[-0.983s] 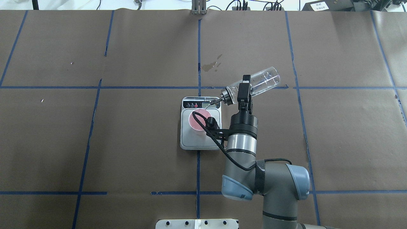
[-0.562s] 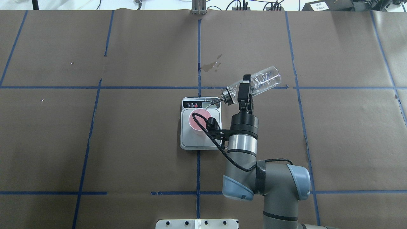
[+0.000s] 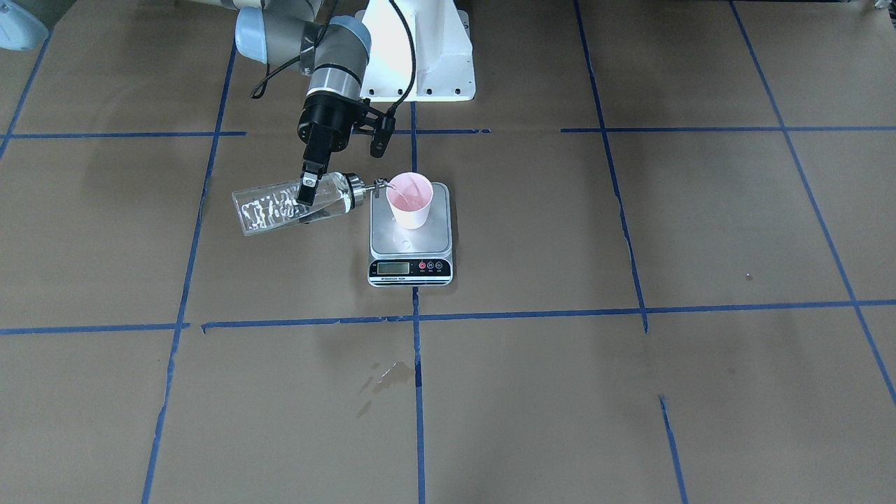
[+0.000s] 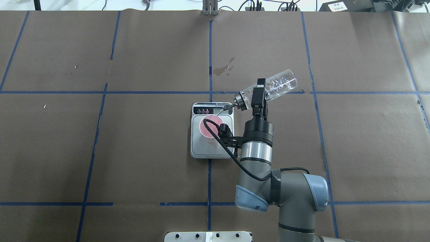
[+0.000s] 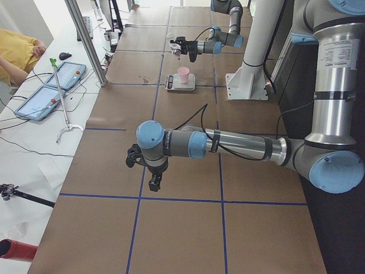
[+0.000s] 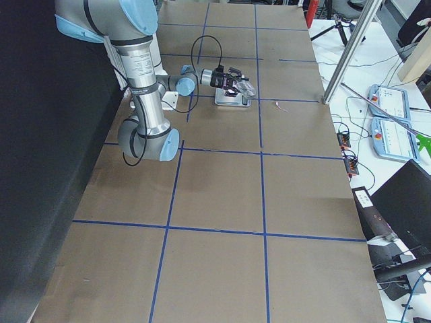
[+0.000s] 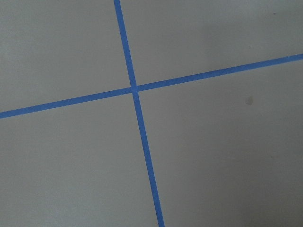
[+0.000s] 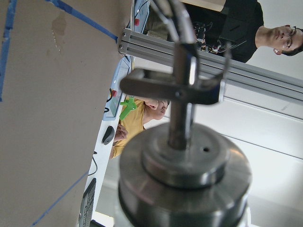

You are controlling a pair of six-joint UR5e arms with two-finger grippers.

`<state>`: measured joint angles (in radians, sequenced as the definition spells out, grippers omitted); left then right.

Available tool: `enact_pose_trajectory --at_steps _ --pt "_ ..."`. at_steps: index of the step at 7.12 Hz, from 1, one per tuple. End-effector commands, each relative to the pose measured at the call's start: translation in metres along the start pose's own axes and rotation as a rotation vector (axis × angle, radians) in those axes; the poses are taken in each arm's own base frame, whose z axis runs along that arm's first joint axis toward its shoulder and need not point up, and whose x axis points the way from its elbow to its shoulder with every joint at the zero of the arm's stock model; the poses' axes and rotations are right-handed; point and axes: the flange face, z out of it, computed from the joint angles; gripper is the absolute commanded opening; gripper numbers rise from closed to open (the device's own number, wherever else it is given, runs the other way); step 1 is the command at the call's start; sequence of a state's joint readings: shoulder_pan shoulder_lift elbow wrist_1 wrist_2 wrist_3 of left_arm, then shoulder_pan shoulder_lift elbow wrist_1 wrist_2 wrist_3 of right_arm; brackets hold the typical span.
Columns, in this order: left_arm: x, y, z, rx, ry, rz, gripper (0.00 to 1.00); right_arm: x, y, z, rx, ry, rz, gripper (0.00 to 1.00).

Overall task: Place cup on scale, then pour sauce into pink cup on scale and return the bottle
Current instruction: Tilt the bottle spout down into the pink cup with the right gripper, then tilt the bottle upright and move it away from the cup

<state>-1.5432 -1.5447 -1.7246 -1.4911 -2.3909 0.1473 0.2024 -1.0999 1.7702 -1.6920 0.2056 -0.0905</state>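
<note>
The pink cup [image 3: 410, 199] stands on the silver scale [image 3: 409, 269] near the table's middle. My right gripper [image 3: 308, 189] is shut on the clear glass bottle [image 3: 280, 204], held almost on its side. Its silver spout [image 3: 380, 184] is at the cup's rim and a thin stream runs into the cup. Clear sauce with bubbles shows in the bottle [image 4: 278, 85]. In the overhead view the cup [image 4: 205, 129] is partly hidden by my wrist camera and cable. The right wrist view shows the cap and spout [image 8: 184, 175] close up. My left gripper [image 5: 153, 184] hangs over bare table far from the scale; I cannot tell its state.
Brown paper with blue tape lines covers the table. A wet stain [image 4: 224, 69] lies beyond the scale. The robot's white base [image 3: 420, 49] is behind the scale. Tablets [image 5: 57, 85] and a person sit along the far table edge.
The bottle stays tilted over the cup with almost no arm motion. Bubbles have spread through the liquid in the bottle's raised end.
</note>
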Motion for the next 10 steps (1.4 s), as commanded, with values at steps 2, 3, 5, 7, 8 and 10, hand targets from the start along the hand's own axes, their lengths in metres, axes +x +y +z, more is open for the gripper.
enact_pose_trajectory --at_steps 2,3,5,7,8,10 --pt "0.0 0.0 0.0 0.0 0.001 0.0 1.0 0.0 0.001 0.0 0.0 0.0 0.0 0.0" --pt "0.0 0.0 0.0 0.0 0.001 0.0 1.0 0.0 0.001 0.0 0.001 0.0 0.009 0.0" --pt "0.0 0.0 0.0 0.0 0.001 0.0 1.0 0.003 0.001 -0.003 0.008 -0.024 0.151 0.0" --pt "0.0 0.0 0.0 0.0 0.001 0.001 1.0 -0.003 -0.001 -0.01 0.002 -0.124 0.488 0.0" --pt "0.0 0.0 0.0 0.0 0.001 0.0 1.0 0.007 0.0 -0.018 0.002 -0.179 0.625 0.0" --pt "0.0 0.0 0.0 0.001 0.0 0.002 1.0 0.047 0.014 -0.034 -0.027 -0.364 0.972 0.0"
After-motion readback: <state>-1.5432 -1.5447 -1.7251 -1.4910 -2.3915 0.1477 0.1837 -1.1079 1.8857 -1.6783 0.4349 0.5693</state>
